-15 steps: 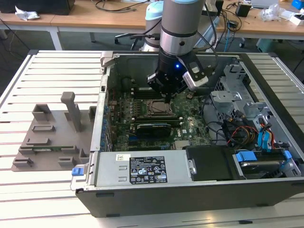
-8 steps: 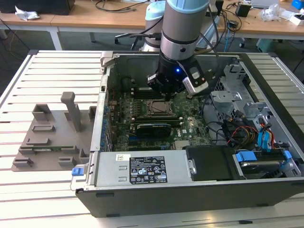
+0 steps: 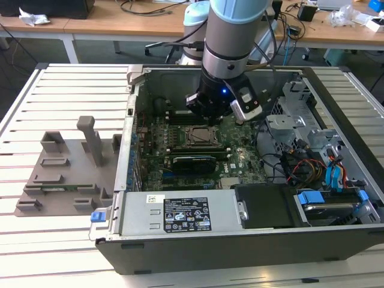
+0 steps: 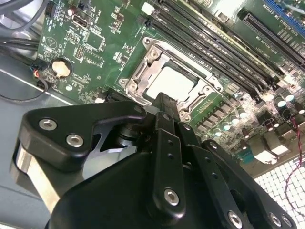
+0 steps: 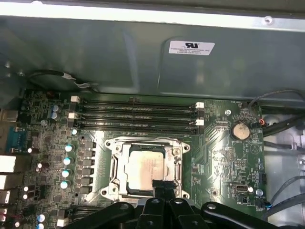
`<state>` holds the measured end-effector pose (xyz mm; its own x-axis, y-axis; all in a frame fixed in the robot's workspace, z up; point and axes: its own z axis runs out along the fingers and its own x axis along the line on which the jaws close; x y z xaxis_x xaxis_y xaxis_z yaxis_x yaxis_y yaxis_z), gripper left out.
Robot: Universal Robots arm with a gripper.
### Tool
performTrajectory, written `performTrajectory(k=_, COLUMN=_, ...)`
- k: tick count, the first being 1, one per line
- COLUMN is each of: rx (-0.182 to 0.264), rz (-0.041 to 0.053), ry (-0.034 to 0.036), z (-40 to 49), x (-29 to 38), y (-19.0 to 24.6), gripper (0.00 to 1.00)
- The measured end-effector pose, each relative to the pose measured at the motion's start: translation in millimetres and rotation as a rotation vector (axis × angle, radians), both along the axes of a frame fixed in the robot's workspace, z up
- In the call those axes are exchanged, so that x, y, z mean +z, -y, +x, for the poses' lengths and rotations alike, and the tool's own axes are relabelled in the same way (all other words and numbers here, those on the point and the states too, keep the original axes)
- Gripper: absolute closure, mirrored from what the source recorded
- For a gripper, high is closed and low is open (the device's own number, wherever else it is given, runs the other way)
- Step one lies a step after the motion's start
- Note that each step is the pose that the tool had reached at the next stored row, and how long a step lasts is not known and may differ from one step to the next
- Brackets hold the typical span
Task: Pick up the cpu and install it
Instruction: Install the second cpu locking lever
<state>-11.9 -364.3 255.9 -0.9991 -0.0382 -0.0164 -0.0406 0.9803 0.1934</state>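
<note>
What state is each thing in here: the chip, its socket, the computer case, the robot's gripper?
cpu: lying flat in its socket.
socket frame: open around the chip.
computer case: side panel off, insides exposed.
gripper: just above the cpu's edge.

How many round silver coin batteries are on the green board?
1. The battery sits near the board's edge, away from the chip socket, in both wrist views. Others may hide under the end effector.
</note>
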Motion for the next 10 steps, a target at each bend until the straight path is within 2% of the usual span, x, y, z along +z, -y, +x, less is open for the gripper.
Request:
performTrajectory(k=3, rx=0.000, rz=0.0001, ry=-0.0004, z=0.0, x=-4.8, y=4.6, gripper=0.89)
performTrajectory(k=6, rx=0.000, rz=0.0000, ry=-0.0004, z=0.0, x=-8.0, y=11.7, gripper=0.89)
performTrajectory(k=8, rx=0.000, rz=-0.0009, ry=-0.0004, z=-0.6, x=-9.1, y=21.9, gripper=0.89)
performTrajectory(k=10, rx=0.000, rz=-0.0011, ry=-0.0004, z=-4.0, x=-11.9, y=28.5, gripper=0.89)
